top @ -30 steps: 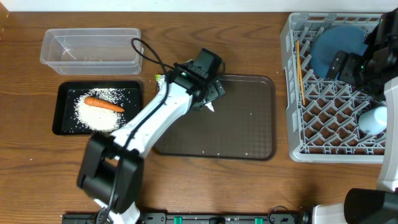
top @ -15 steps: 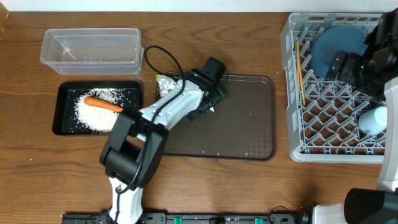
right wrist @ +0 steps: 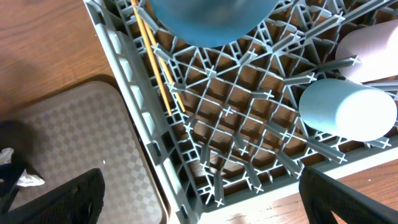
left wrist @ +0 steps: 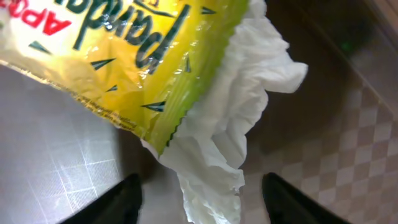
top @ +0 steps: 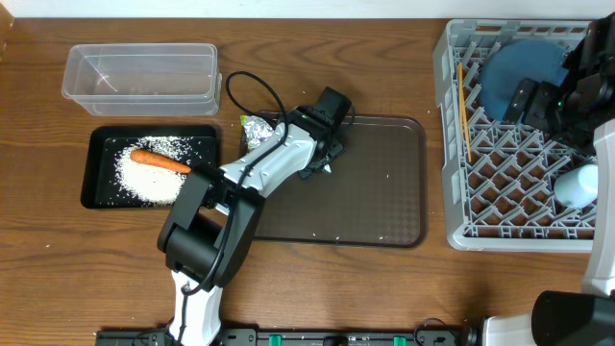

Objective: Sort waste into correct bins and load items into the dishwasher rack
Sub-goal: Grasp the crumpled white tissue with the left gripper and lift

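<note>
Hovering with my left gripper fingers apart around the crumpled white tissue at the serving tray's ten o'clock corner, I risk pinching only its loose white paper and dropping the rest.

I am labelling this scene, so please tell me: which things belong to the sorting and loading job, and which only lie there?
Job: rice, carrot, wrapper, black tray, clear tub, rack, blue dish, chopsticks, cup.
Only lying there: brown serving tray; perhaps the white tissue.
</note>
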